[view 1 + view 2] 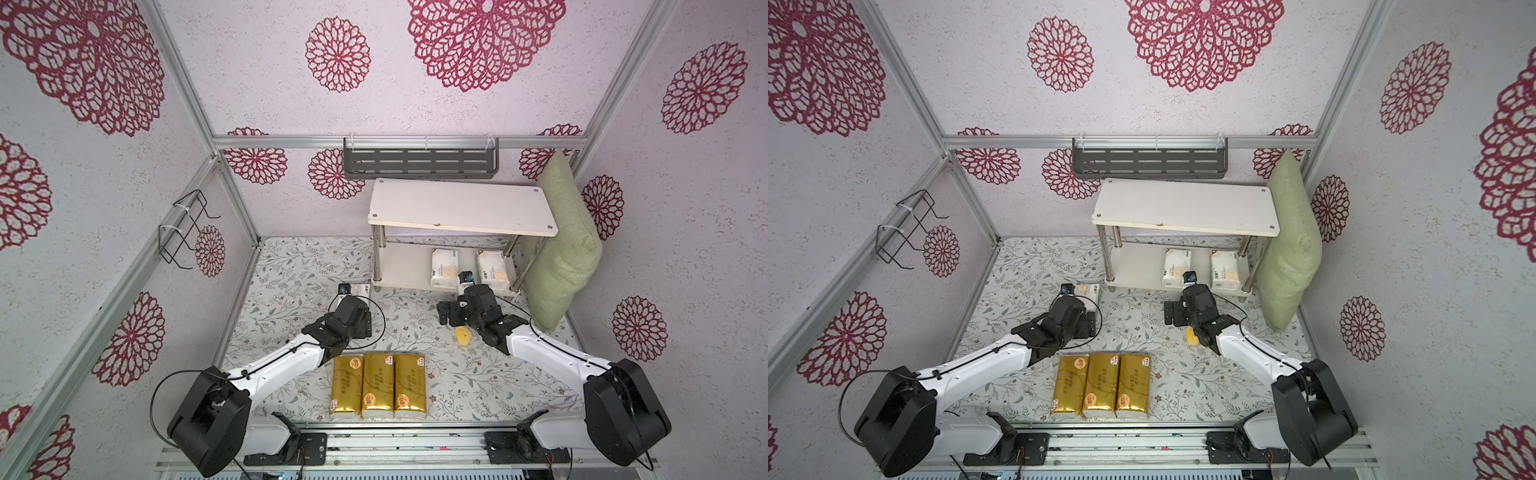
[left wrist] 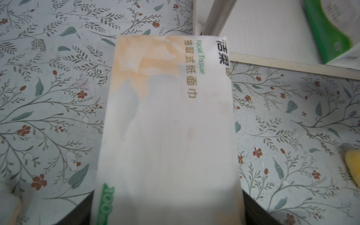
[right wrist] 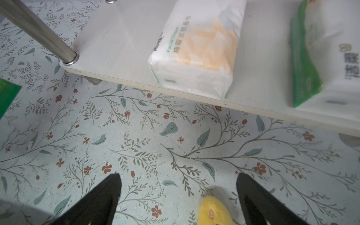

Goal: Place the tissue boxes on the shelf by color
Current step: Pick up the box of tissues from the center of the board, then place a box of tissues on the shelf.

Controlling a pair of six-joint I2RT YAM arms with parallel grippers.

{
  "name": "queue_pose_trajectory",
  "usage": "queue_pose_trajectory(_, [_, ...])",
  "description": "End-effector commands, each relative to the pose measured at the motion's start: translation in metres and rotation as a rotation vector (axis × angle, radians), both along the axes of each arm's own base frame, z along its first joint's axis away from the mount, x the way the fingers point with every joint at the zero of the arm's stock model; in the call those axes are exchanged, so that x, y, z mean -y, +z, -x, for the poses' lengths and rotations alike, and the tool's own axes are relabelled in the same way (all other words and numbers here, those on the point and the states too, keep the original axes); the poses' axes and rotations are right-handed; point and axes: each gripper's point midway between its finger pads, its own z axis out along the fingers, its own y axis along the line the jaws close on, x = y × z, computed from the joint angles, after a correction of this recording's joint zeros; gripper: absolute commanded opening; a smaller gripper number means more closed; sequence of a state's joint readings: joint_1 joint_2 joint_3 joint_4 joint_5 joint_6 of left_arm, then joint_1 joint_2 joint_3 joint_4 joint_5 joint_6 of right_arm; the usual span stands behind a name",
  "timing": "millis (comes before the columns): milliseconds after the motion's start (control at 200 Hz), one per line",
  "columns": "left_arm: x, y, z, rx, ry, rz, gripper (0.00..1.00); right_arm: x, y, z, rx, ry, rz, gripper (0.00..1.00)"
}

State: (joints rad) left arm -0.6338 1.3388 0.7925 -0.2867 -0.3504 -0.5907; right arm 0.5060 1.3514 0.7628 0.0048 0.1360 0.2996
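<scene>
While your left claw clamped the last white tissue pack just before the shelf and your right claw gaped empty, the next move likely called for lifting it onto the lower board.

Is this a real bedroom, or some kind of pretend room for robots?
Probably a pretend room, a robot practice booth: flowered wallpaper panels held in bare aluminium frame bars, two white-and-black robot arms mounted on a metal rail, and a low white two-tier shelf and green cushion as props.
</scene>
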Motion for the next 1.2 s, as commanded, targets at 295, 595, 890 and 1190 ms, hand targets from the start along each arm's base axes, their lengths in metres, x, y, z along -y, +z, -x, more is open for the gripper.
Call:
queue_pose_trajectory(295, [0.059,0.044,-0.008,0.027,-0.091,0.087,0.85,0.008,0.016,-0.012,0.054,-0.091,-0.01,0.99])
queue_pose_trajectory(595, [0.107,0.049,-0.024,0.012,-0.06,0.034,0.85,0.018,0.012,-0.007,0.052,-0.125,0.002,0.99])
queue_pose_trajectory(890, [0.127,0.044,-0.055,0.031,-0.036,-0.05,0.85,0.024,0.005,0.001,0.039,-0.132,0.014,0.99])
queue_pose_trajectory(1190, [0.137,0.023,-0.09,0.025,-0.023,-0.06,0.85,0.023,0.006,0.004,0.038,-0.123,0.007,0.99])
